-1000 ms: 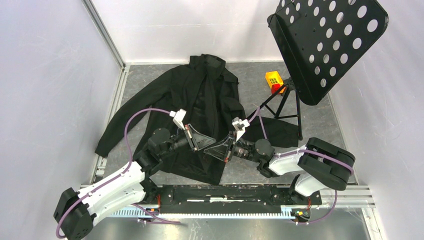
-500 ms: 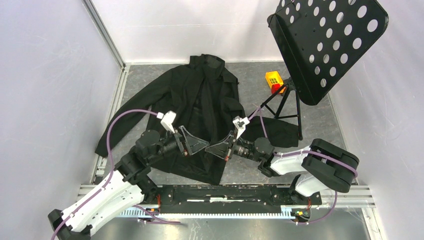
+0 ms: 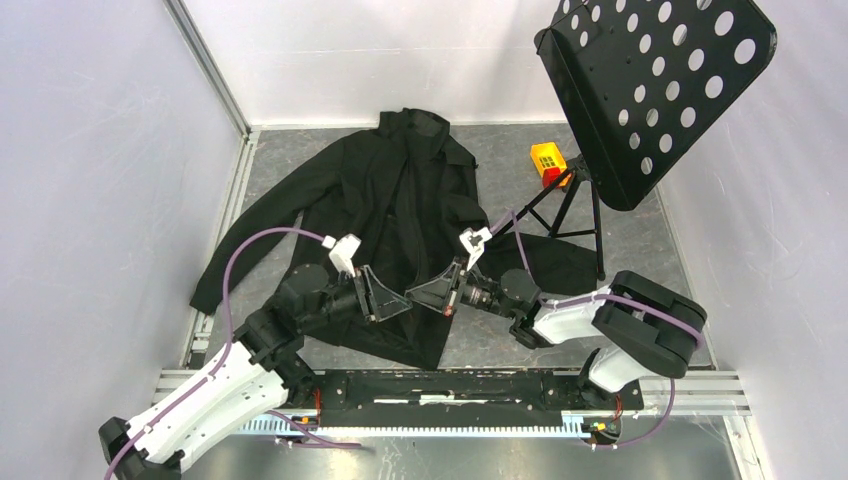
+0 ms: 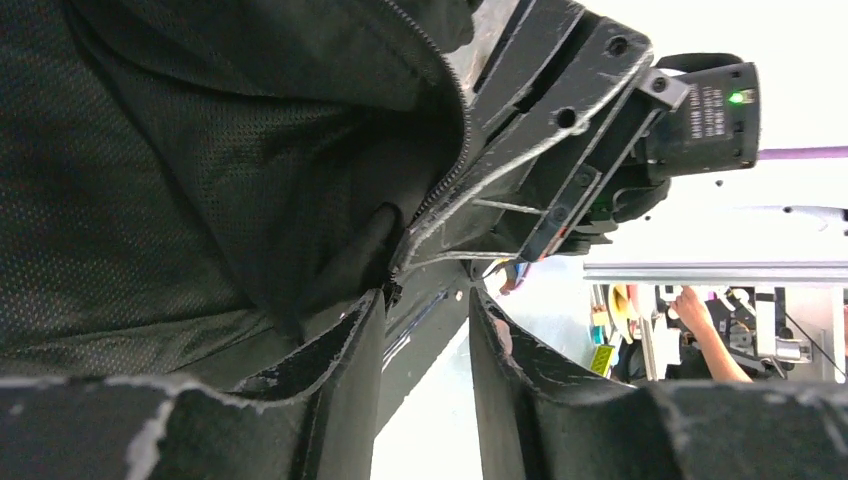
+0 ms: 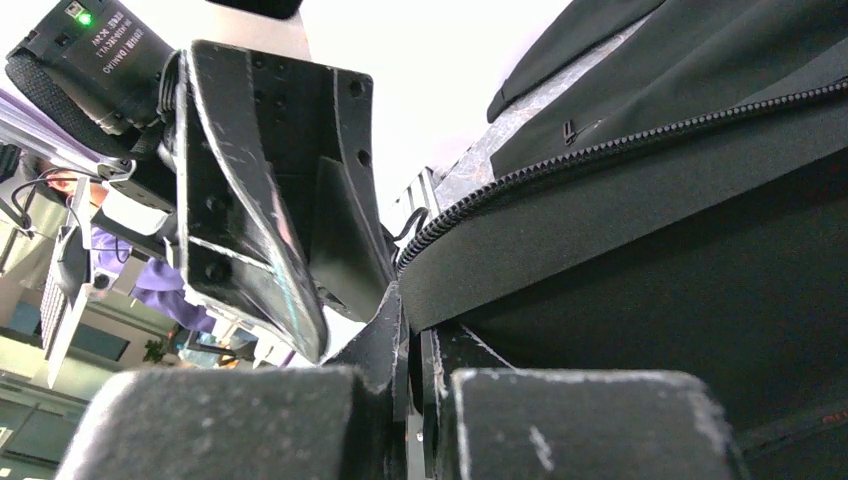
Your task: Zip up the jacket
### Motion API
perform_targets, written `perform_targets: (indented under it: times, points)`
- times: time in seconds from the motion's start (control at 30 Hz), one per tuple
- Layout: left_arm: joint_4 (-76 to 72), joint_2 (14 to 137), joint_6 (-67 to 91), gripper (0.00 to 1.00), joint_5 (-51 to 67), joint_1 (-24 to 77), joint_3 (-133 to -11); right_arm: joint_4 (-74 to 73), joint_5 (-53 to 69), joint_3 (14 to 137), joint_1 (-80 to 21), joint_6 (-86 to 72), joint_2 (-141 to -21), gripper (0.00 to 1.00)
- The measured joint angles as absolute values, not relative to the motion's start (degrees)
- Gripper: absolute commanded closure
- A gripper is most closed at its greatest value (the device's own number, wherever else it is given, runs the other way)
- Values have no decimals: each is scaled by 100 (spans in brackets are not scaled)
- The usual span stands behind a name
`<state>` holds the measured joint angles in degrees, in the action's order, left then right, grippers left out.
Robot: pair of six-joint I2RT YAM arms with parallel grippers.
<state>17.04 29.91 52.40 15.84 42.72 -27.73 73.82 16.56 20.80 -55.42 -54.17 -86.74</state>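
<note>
Jacket (image 3: pixel 400 200), black, unzipped, motor label (image 4: pixel 712 100) blurred

From above, the left arm (image 3: pixel 290 310) and right arm (image 3: pixel 530 300) cover the lower front of the jacket (image 3: pixel 400 190), hiding the zipper's bottom end, while the stand (image 3: pixel 585 95) is cropped by the top edge. At the right wrist, the zipper teeth (image 5: pixel 600 152) vanish behind the closed right end effector (image 5: pixel 410 340). Whether a slider sits there cannot be told.

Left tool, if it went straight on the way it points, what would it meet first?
Probably the jacket's zipper edge, pinched in the right tool just ahead; depth is unclear.
</note>
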Motion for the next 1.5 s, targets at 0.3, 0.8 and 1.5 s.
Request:
perform_targets:
  times: [0.3, 0.8, 1.5]
  points:
    - [1592, 3391, 5231, 54, 1651, 4246, -2683, 7404, 1717, 2132, -5537, -5570, -8838, 100]
    - [1754, 3315, 5146, 64, 1551, 4246, -2679, 7498, 1717, 2132, -5537, -5621, -8838, 100]
    - [1535, 3253, 5131, 98, 1610, 4248, -2554, 7856, 1863, 1865, -5419, -5885, -8809, 60]
